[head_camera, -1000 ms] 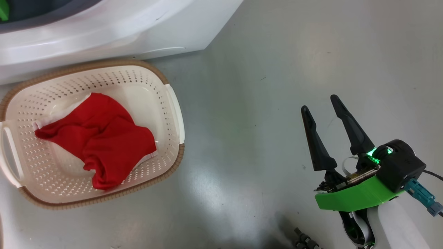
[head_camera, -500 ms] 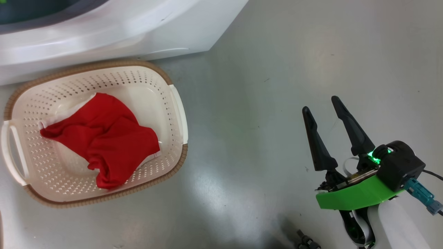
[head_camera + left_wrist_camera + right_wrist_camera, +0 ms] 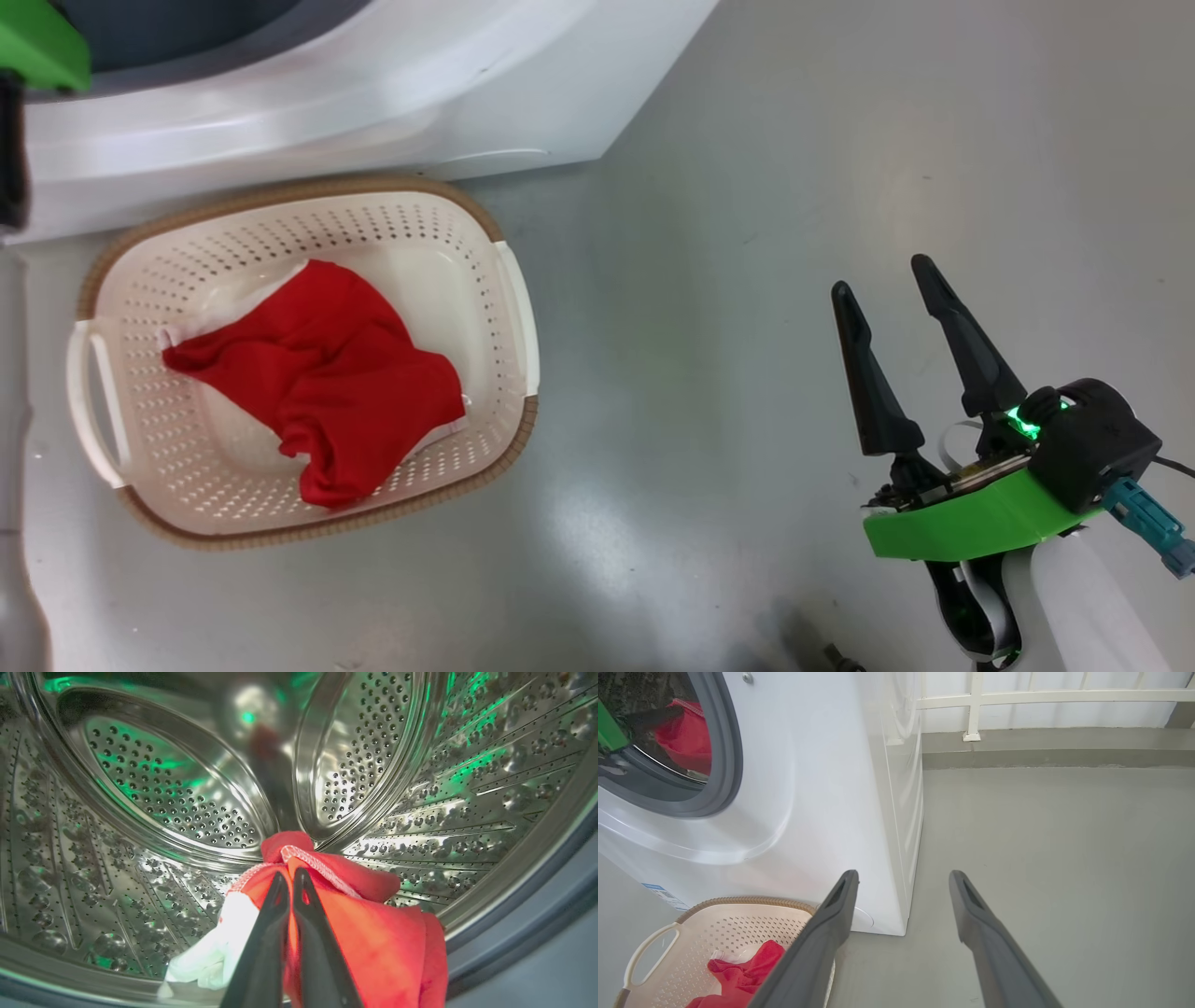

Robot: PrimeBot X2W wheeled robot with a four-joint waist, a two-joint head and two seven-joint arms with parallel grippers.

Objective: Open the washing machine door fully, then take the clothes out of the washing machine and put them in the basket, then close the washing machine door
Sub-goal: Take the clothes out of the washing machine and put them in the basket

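Inside the washing machine [image 3: 822,788], low in its perforated drum [image 3: 177,807], the left tool [image 3: 290,873] is clamped on a red garment [image 3: 373,938] with a white part; just in front of the machine, the basket [image 3: 513,280] sits on the floor [image 3: 709,308] holding another red garment [image 3: 345,373]; the right tool [image 3: 880,274] hovers over the floor well apart from the basket, fingers spread.

We count one washing machine [image 3: 822,788] and one basket [image 3: 448,233] with two white handles [image 3: 525,317]. Of clothes there are two: a first red garment [image 3: 327,383] and a second red garment [image 3: 373,942]. We count two grippers, the left gripper [image 3: 289,877] and the right gripper [image 3: 880,275], each with two fingers [image 3: 868,392].
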